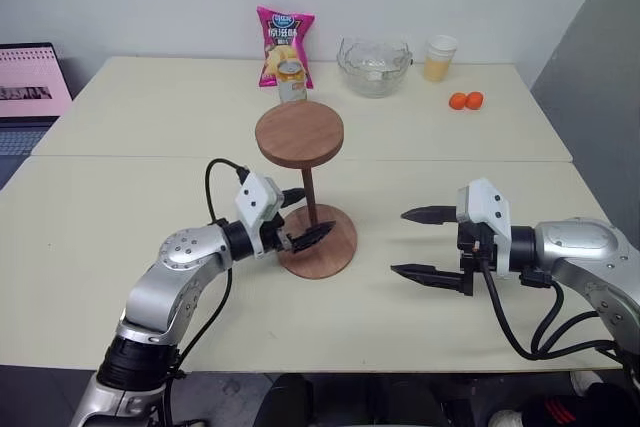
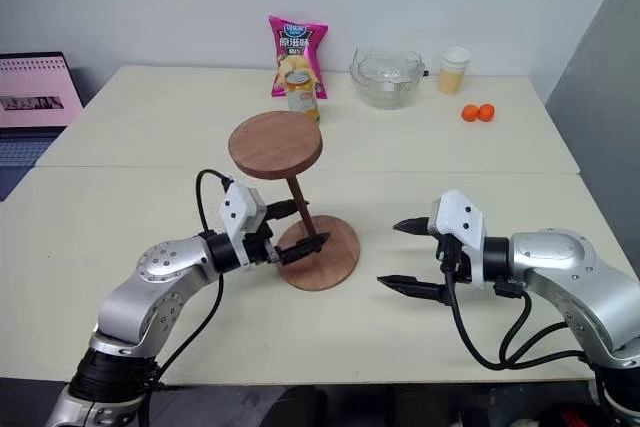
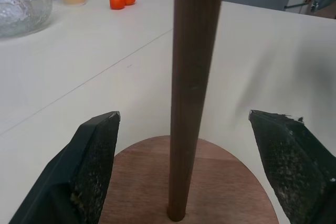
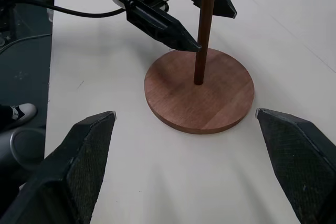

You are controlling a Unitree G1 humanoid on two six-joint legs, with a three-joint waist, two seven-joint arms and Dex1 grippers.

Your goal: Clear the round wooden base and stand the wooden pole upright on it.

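The wooden pole (image 1: 309, 187) stands upright at the centre of the round wooden base (image 1: 338, 250), its fixed disc (image 1: 299, 132) at the top. My left gripper (image 1: 312, 213) is open around the pole's lower part. One finger (image 3: 92, 166) lies on each side of the pole (image 3: 191, 93), and neither touches it. My right gripper (image 1: 400, 242) is open to the right of the base, pointing toward it, with nothing between its fingers. In the right wrist view the base (image 4: 220, 106) lies flat on the table just ahead of those fingers.
At the table's far side stand a pink chip bag (image 1: 285, 42), a can (image 1: 291, 80), a glass bowl (image 1: 373, 65), a cup of orange drink (image 1: 440, 57) and two small oranges (image 1: 465, 100). A laptop (image 1: 25, 87) sits at the far left.
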